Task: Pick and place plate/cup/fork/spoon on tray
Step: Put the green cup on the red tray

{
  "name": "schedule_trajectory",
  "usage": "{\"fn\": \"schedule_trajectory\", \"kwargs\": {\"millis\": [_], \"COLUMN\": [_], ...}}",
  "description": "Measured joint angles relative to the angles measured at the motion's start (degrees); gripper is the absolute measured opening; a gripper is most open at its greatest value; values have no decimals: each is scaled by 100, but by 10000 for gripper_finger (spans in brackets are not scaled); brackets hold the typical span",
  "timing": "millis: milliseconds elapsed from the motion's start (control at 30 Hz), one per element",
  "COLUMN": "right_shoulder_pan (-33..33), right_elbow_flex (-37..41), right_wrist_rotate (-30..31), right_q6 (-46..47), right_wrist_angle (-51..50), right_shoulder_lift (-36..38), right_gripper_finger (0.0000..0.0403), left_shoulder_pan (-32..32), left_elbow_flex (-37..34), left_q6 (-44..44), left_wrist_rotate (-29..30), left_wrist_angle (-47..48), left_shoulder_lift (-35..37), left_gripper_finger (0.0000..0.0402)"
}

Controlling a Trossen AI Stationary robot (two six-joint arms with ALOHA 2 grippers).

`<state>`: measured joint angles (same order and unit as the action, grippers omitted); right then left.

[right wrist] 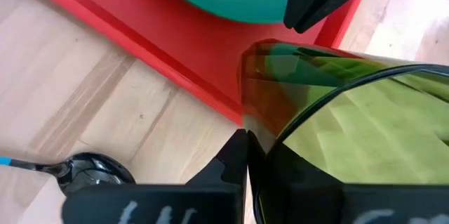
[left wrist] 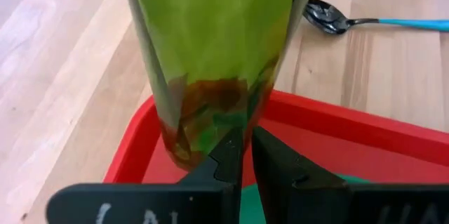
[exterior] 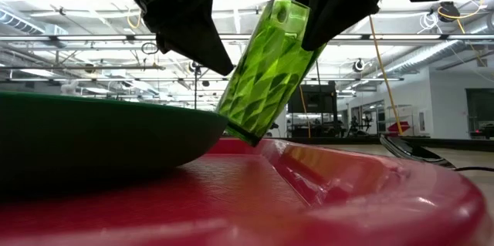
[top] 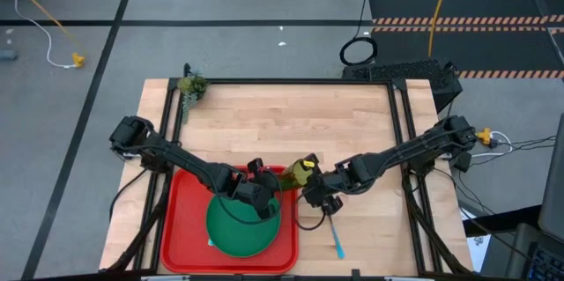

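Observation:
The olive-green cup (exterior: 266, 69) leans tilted over the far right corner of the red tray (top: 181, 228). My right gripper (top: 312, 189) is shut on the cup's top. The cup's base (left wrist: 189, 150) is down at the tray, just inside the rim. My left gripper (left wrist: 245, 150) is shut and hangs over the tray right beside the cup's side; I cannot tell whether it touches. The dark-green plate (top: 242, 228) lies flat in the tray. The spoon (top: 337, 241) lies on the wood to the right of the tray. The fork does not show. My right gripper holds the cup by its rim (right wrist: 280, 136), at the upper end. One finger (right wrist: 235, 161) lies outside the wall; the cup hides the other. The fingers come slanting down from the table's right. The cup is tilted, its top toward the right and its base at the tray.
The spoon's dark bowl (left wrist: 326, 15) lies close to the tray's right rim, handle pointing toward the near edge. A small green plant sprig (top: 191, 85) lies at the table's far left corner. Bare wood stretches across the far half of the table.

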<state>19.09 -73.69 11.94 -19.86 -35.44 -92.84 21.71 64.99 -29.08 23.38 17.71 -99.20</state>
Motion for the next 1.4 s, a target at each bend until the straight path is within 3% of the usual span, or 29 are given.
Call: {"fn": "schedule_trajectory", "kwargs": {"millis": [500,1033,1400], "right_shoulder_pan": [0,0,0], "right_elbow_flex": [0,0,0], "right_wrist_rotate": [-13,0,-16], "right_q6": [-271,-280,-567], "right_wrist_angle": [-19,264,663], "right_shoulder_lift": [0,4,4], "right_gripper_finger": [12,84,69], "left_shoulder_pan": [0,-11,14], "left_elbow_flex": [0,0,0], "left_q6": [-128,-140,-264], "left_wrist_rotate": [2,-83,-81], "left_wrist_angle": [-10,79,350], "left_shoulder_lift": [-24,-144,-144], "left_gripper_finger": [35,35,35]}}
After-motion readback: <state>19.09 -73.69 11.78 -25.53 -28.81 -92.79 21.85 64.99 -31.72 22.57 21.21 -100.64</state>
